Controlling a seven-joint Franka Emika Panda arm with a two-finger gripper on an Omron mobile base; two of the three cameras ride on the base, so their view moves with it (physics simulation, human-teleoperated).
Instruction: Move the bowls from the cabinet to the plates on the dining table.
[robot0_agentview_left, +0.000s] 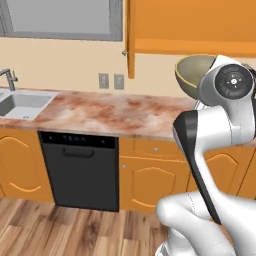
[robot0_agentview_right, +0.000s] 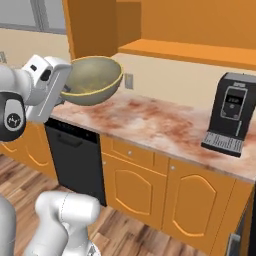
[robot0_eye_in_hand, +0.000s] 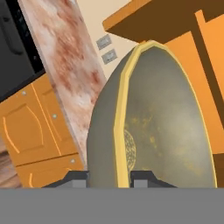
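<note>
No legible writing: the black coffee machine (robot0_agentview_right: 229, 115) on the reddish marbled stone counter (robot0_agentview_right: 165, 125) shows only a blurred display. The two-finger gripper (robot0_eye_in_hand: 109, 178) is pinched on the rim of the deep olive-bronze bowl (robot0_agentview_right: 92, 80), one tip either side. Bowl held in air over the counter, below the open orange wood wall cabinet (robot0_agentview_right: 180, 30). The arm hides part of the bowl in the left base view.

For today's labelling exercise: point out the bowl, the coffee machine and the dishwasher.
bowl (robot0_agentview_right: 95, 80): right base view, speckled inside.
coffee machine (robot0_agentview_right: 229, 115): right base view, black front.
dishwasher (robot0_agentview_left: 80, 170): left base view, dark door.
</note>
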